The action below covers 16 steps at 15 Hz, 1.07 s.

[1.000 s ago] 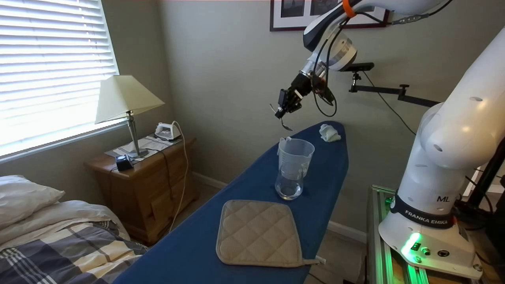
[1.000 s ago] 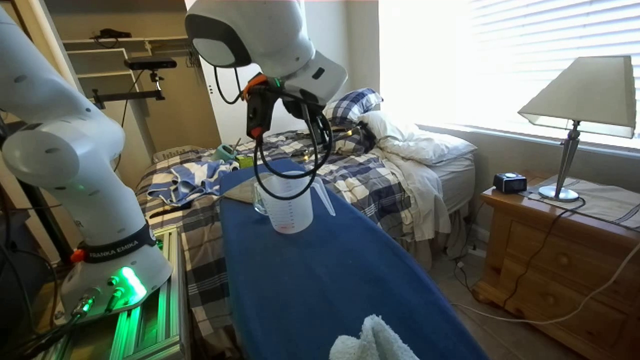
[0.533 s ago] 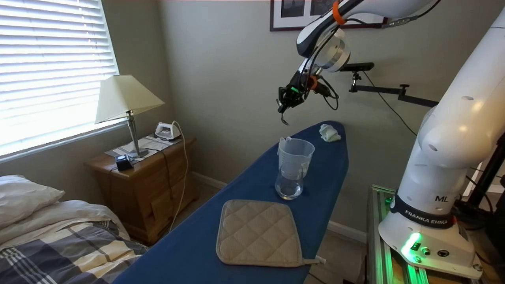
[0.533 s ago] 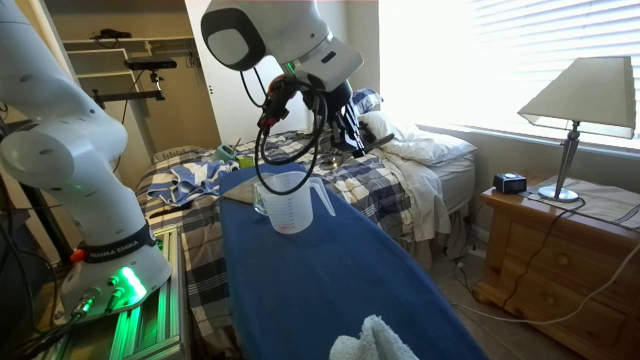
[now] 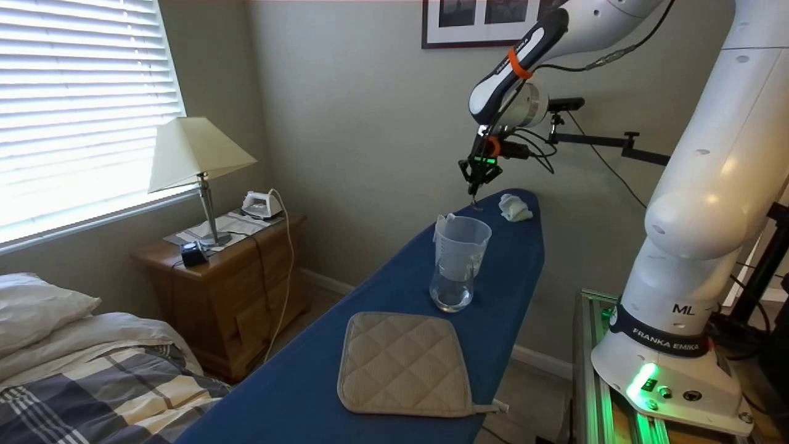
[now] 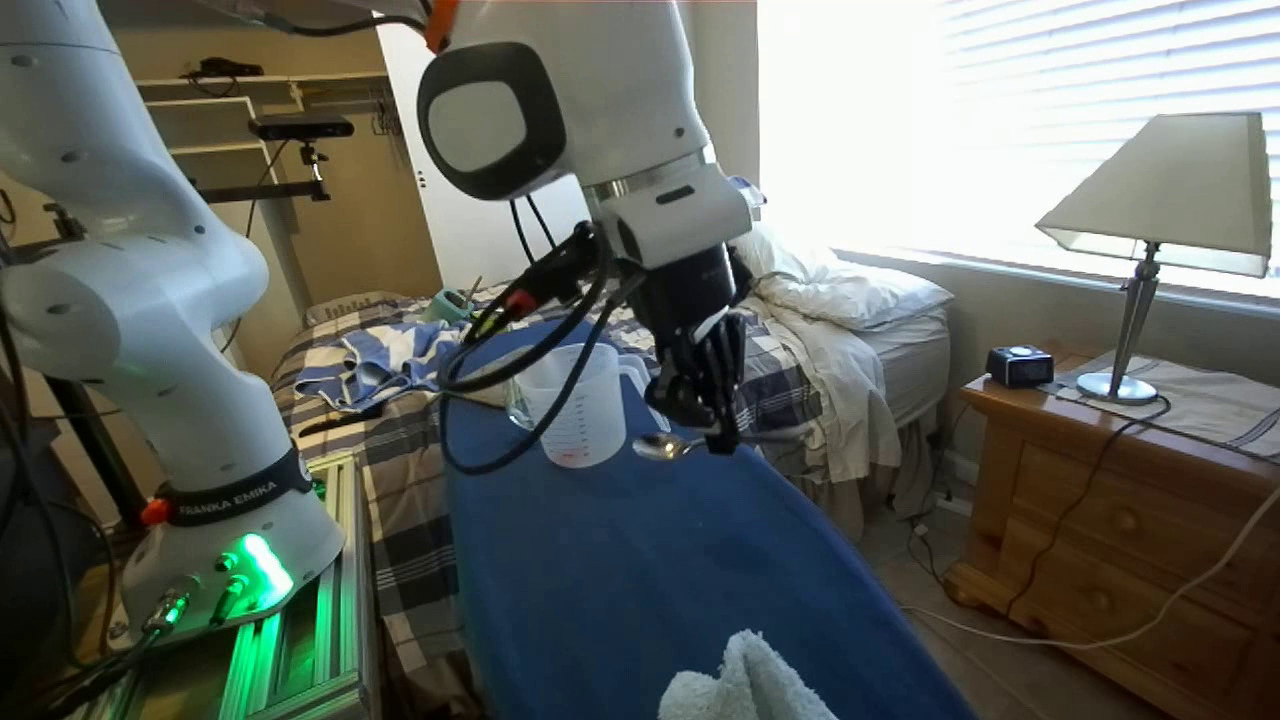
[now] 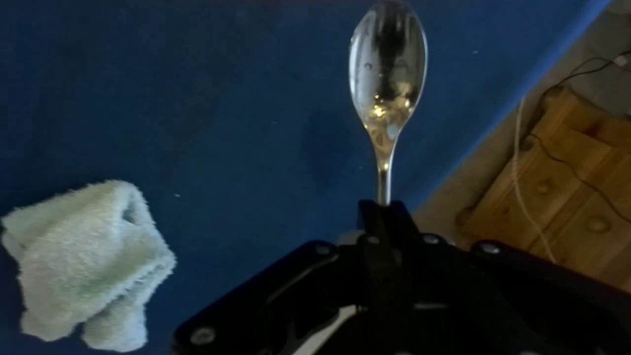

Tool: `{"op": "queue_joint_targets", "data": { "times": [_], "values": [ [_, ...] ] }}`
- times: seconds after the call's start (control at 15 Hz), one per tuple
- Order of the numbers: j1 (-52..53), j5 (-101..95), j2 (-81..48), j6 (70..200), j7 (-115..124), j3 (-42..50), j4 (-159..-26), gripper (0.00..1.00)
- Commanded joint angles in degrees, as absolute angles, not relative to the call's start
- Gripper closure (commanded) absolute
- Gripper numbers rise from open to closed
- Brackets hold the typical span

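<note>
The gripper (image 6: 722, 440) stays clamped on a metal spoon (image 7: 388, 64) and in both exterior views sits lower than half a second ago. The spoon now hangs above the ironing board (image 6: 620, 560), on the side of the measuring jug (image 6: 592, 430) toward the white cloth (image 7: 88, 256), apart from the jug. Jug and cloth keep their earlier places.

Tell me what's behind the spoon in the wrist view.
The board shows behind the spoon, on both sides. The patch the spoon itself covers can't be seen, nor what the end effector hides.
</note>
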<state>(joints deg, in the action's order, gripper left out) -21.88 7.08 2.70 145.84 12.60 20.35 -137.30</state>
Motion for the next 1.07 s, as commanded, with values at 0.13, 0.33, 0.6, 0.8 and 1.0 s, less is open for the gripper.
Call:
{"op": "queue_joint_targets", "data": {
  "times": [0.13, 0.33, 0.6, 0.8, 1.0],
  "values": [
    [-23.40, 1.00, -3.09, 135.08, 19.94, 22.63, -132.68, 0.96],
    [-23.37, 2.61, -5.36, 133.24, 18.54, 23.36, -132.03, 0.96],
    [-23.37, 3.72, -7.47, 134.62, 16.41, 23.55, -132.18, 0.95],
    [-23.28, 3.97, -8.42, 134.86, 16.06, 23.45, -132.02, 0.94],
    [-23.39, 4.79, -9.54, 135.70, 14.96, 23.30, -132.05, 0.94]
  ]
}}
